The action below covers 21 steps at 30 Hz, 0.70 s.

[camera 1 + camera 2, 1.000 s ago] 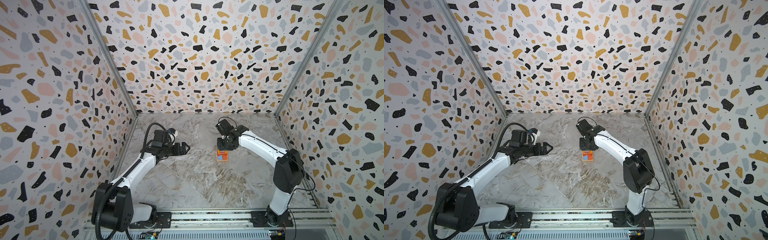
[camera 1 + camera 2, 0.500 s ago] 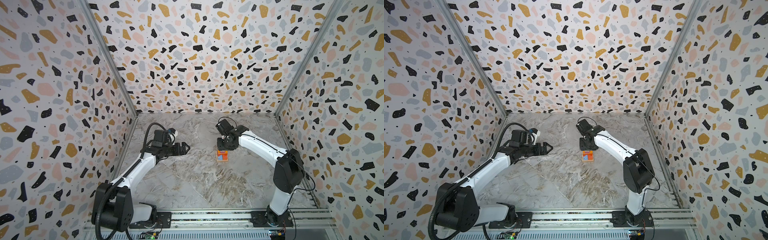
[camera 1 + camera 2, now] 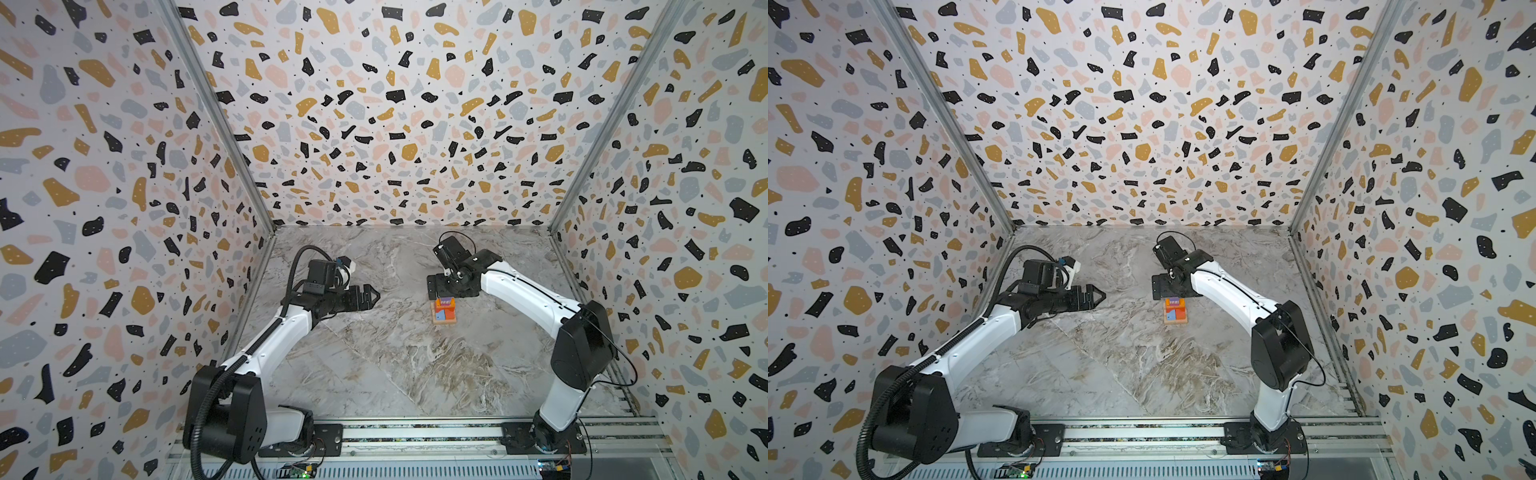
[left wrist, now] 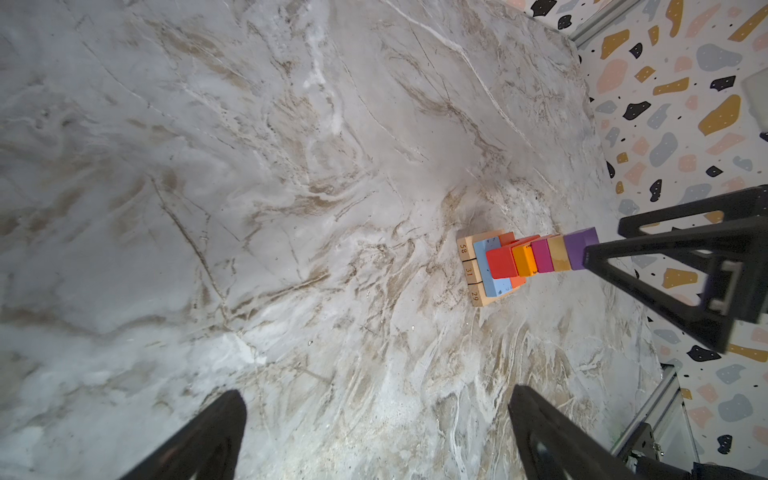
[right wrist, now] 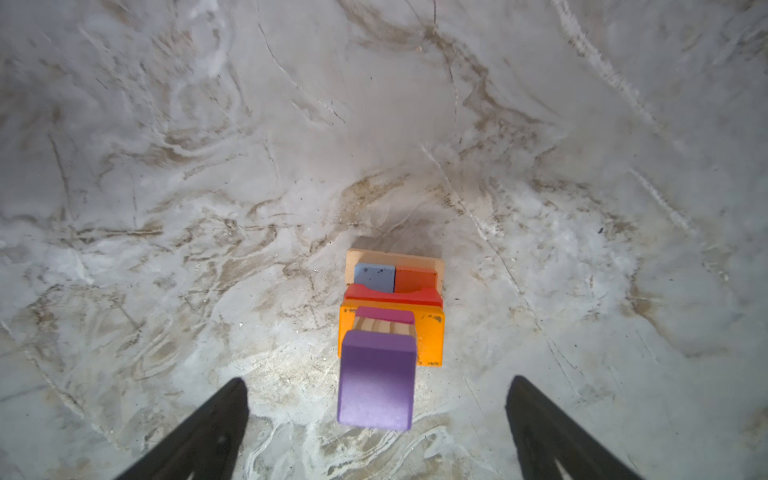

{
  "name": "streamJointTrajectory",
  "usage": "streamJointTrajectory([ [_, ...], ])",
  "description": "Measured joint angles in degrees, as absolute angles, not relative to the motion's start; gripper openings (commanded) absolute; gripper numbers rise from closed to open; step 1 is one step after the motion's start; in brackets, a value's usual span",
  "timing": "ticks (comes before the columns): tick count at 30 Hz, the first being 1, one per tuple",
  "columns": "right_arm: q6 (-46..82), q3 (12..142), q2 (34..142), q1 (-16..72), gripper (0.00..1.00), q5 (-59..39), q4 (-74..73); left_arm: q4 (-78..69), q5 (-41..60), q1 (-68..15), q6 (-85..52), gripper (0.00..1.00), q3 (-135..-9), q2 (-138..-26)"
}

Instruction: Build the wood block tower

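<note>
Your left arm and the wood block tower (image 3: 444, 311) are sitting just where they were a second ago in both top views, but your right arm has shifted slightly and its gripper has opened. Your right gripper (image 5: 376, 384) is hanging released over the tower, its fingers spread wide with the purple cube (image 5: 374, 365) between them, touching neither. Your left gripper (image 3: 374, 296) is hanging open and empty, well apart at the tower's 9 o'clock. The tower is standing upright on the marble table (image 3: 395, 374), near its centre, slightly toward 2 o'clock. You are looking at one tower of ten blocks. It has three tan base blocks (image 4: 468, 270), then a light blue block (image 5: 374, 277) and a red-orange block (image 5: 415, 280) lying side by side. Above them come a red block (image 5: 390, 296), an orange block (image 5: 430, 336), a magenta cube (image 5: 384, 314), a tan cube (image 5: 384, 326) and the purple cube on top. In both top views the right gripper is covering the upper levels. In the left wrist view its fingers (image 4: 598, 255) are running out of frame, the nearer one overlapping the purple cube's end.
</note>
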<state>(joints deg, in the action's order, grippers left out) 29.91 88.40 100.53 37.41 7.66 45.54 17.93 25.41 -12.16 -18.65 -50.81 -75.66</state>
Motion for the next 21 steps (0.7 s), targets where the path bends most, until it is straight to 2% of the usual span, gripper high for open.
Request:
streamJointTrajectory([
  [6, 25.36, 87.59, 93.82, 35.94, 0.99, 9.61, 40.34, 16.53, 22.92, -12.16, -18.70, 1.00, -49.84, -74.70],
  [10, 22.22, 83.44, 89.43, 31.92, 1.00, 10.55, 35.00, 14.57, 18.55, -12.16, -19.05, 1.00, -47.68, -71.53],
  [21, 13.39, 53.06, 70.43, 14.96, 0.99, 8.78, 9.98, 3.79, 3.81, -12.14, -17.78, 1.00, -45.30, -68.86],
])
